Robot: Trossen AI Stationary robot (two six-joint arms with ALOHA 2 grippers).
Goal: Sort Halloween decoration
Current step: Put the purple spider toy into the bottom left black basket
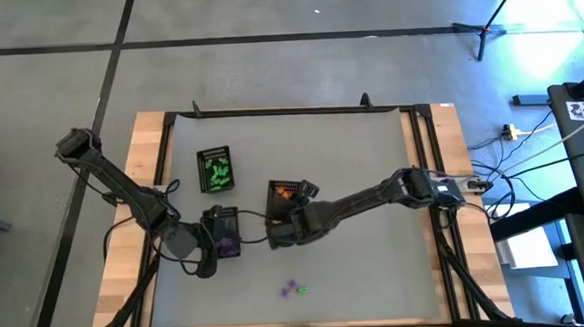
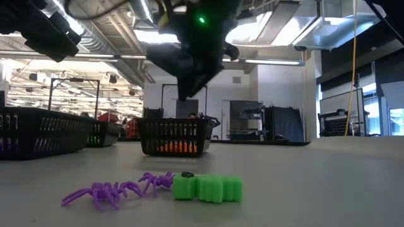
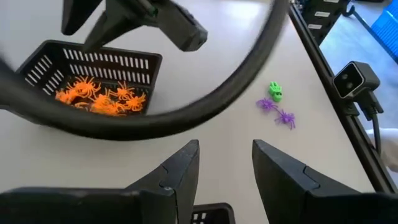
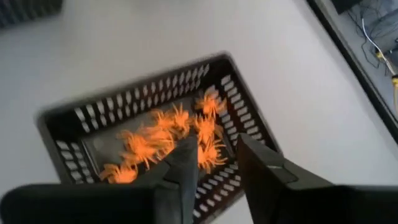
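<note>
Looking at feeds now. My right gripper (image 4: 214, 165) hovers over middle tray (image 4: 242, 93), one full of orange spiders (image 4: 168, 140), fingers parted a bit, nothing between them. Left gripper (image 3: 225, 168) sits over left-near tray (image 1: 222, 225) with purple bits (image 1: 226, 247), fingers apart, empty too. Green pieces (image 1: 217, 170) in far-left tray (image 1: 214, 153). Leftovers loose on table (image 1: 378, 269) near front edge: two purple spiders (image 2: 117, 188) and green skull thing (image 2: 208, 188) just beside them, well apart from all trays.
</note>
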